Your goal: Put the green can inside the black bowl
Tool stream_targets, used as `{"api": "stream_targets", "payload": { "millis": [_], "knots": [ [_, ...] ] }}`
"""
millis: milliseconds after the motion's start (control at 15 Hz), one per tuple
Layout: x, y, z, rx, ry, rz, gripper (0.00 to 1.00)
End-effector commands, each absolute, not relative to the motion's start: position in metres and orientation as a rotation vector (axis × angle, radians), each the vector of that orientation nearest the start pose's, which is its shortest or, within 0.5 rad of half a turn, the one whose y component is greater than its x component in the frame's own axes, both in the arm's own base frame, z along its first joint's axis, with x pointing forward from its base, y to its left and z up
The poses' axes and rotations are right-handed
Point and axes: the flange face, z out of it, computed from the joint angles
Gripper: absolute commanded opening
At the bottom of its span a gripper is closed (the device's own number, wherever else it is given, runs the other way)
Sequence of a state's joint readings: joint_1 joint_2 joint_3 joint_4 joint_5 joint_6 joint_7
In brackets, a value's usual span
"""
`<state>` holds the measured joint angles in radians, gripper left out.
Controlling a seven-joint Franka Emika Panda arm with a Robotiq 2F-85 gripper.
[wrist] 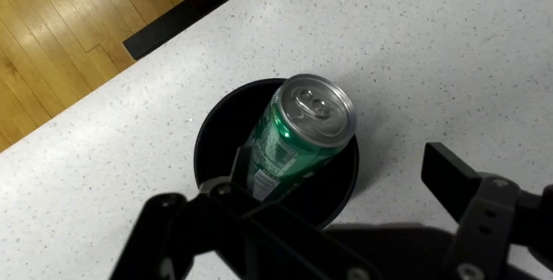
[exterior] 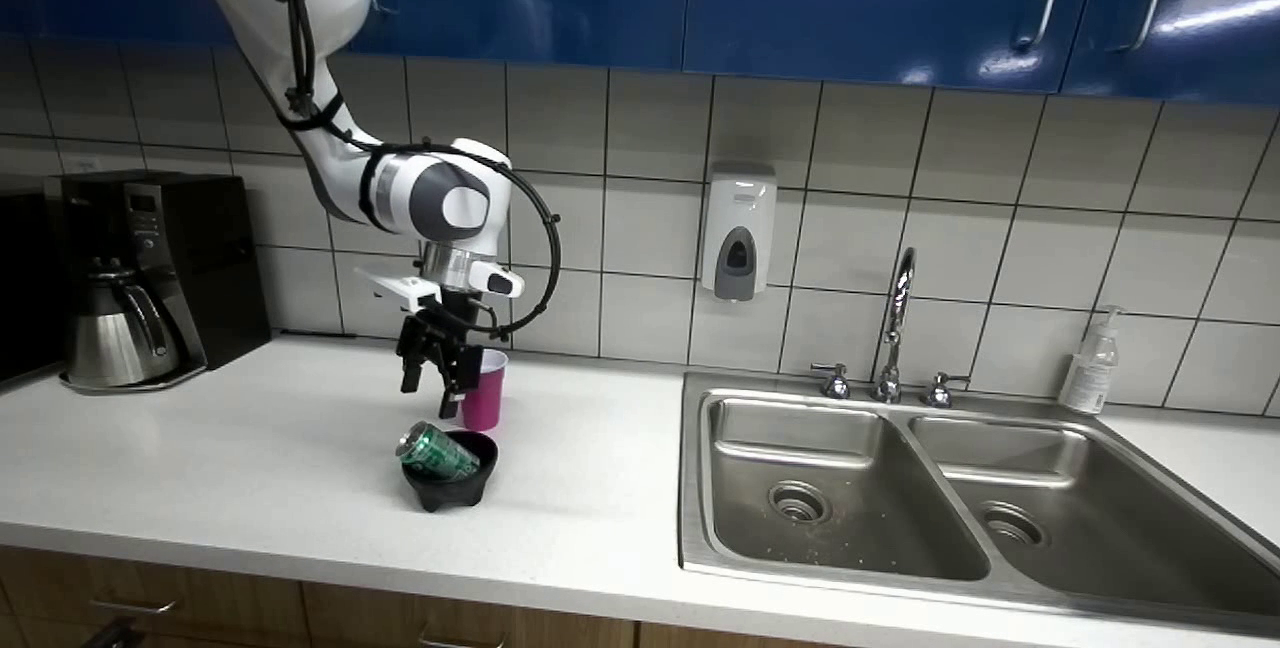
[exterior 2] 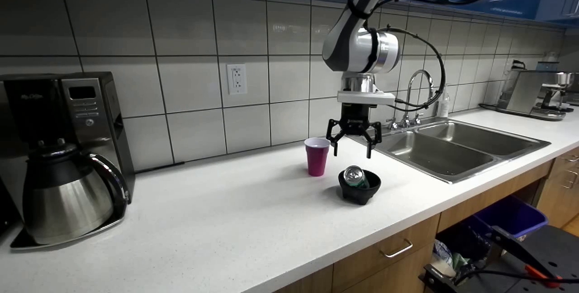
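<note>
Can [wrist: 298,141] is in the bowl [exterior 2: 359,197], tilted, roughly beneath the fingers [wrist: 449,180] of the gripper [exterior 2: 352,155]; those are spread wide, nothing pinched, and both exterior views show a gap between them and the can, so no contact. Key relation: can lies below the fingers, not centred in their gap as the wrist view has it; its lower body shows behind the finger on that view's left side, while the opposite finger hangs over counter [wrist: 414,77]. Long axis slants, base end down in the bowl, lid end up and leaning out over the rim; base itself hidden from the wrist camera. Single arm, so no nearer-hand question. Cup [exterior 2: 316,157] stands upright on the wall side of the fingers, near the bowl; its height against the fingers is hard to judge. Placing looks done, judging by the can in the bowl and the fingers off it; probably only backing off is left. Next move calls for a straight lift, fingers apart, since drifting sideways could clip the cup or nudge the lid end and roll the can out
</note>
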<state>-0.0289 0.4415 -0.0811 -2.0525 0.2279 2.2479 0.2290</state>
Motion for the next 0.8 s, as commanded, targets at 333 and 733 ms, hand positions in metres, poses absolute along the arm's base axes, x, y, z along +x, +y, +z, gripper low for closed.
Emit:
{"api": "stream_targets", "payload": {
  "millis": [333, 733],
  "knots": [
    [0.52, -0.015, 0.238, -2.985, 0.557, 0.364, 1.0],
    [0.481, 0.006, 0.259, -3.063, 0.419, 0.318, 1.0]
  ]
}}
